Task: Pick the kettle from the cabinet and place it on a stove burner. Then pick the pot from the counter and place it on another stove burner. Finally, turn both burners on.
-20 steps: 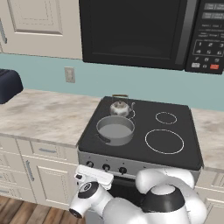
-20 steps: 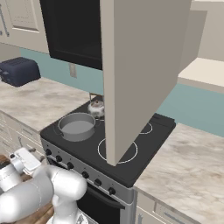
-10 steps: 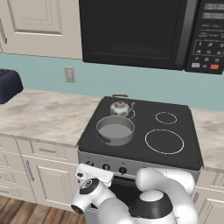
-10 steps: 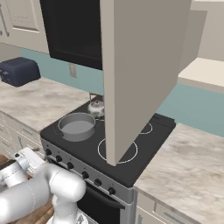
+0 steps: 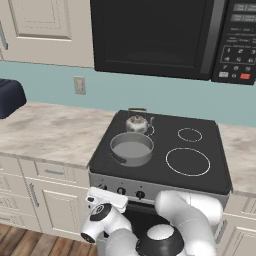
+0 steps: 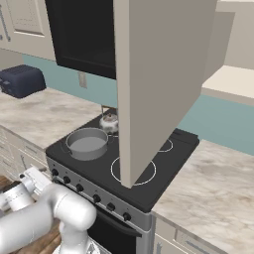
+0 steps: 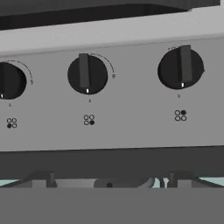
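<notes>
Now gripper point(image 5: 106, 199) nearer the stove knobs point(image 7: 87, 75), jaws open.

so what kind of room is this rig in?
A rendered home kitchen, by the look of it: a black glass cooktop with knobs on its front panel, a microwave mounted above it, and a marbled counter over cream cabinets.

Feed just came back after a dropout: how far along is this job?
Done: the kettle and the pot both sit on the stove, on separate burners. In hand: the open pincer faces the knobs, touching none. Left: turning both burners on; I can't tell any knob is turned yet.
</notes>
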